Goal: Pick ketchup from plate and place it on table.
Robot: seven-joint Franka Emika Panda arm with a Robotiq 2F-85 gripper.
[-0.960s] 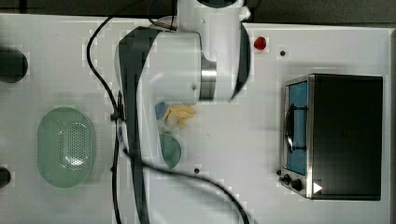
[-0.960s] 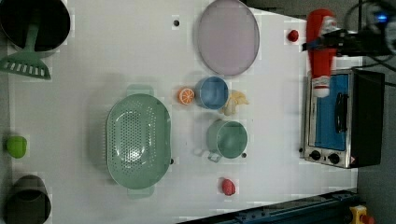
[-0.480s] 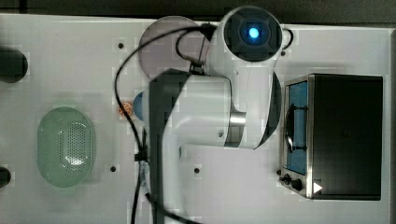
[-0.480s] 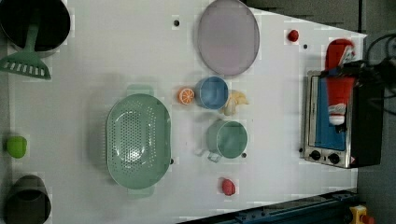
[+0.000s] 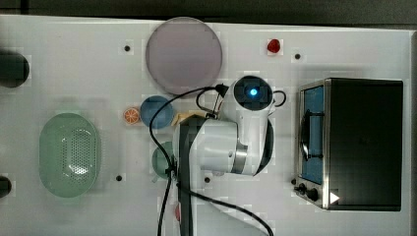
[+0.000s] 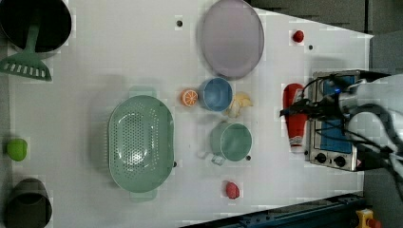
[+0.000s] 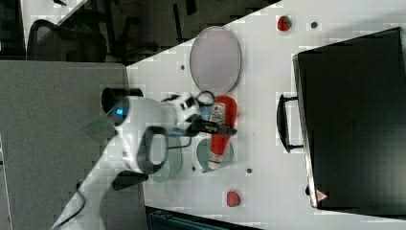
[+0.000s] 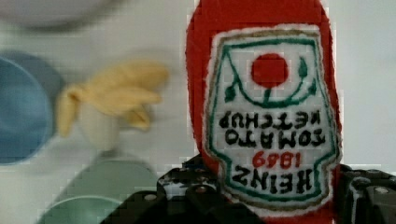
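Since the earlier frame, the gripper [image 6: 298, 110] has carried the ketchup bottle [image 6: 294, 121] down and toward the left view's left, away from the oven [image 6: 330, 142]. In the left view, the plate [image 6: 231, 38] lies well apart to the gripper's upper left, the blue bowl [image 6: 215, 94], banana [image 6: 239, 102] and green cup [image 6: 231, 141] sit nearer on its left, and the oven stands just beside its right. The fingers are clamped on the bottle's labelled body, over the table [image 6: 119, 47].

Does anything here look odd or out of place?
The ketchup bottle stands out: it hangs in the air, seemingly lying level, clamped in the gripper, and its label looks stitched like a soft toy's. The plate is bare. Nothing looks spilled.
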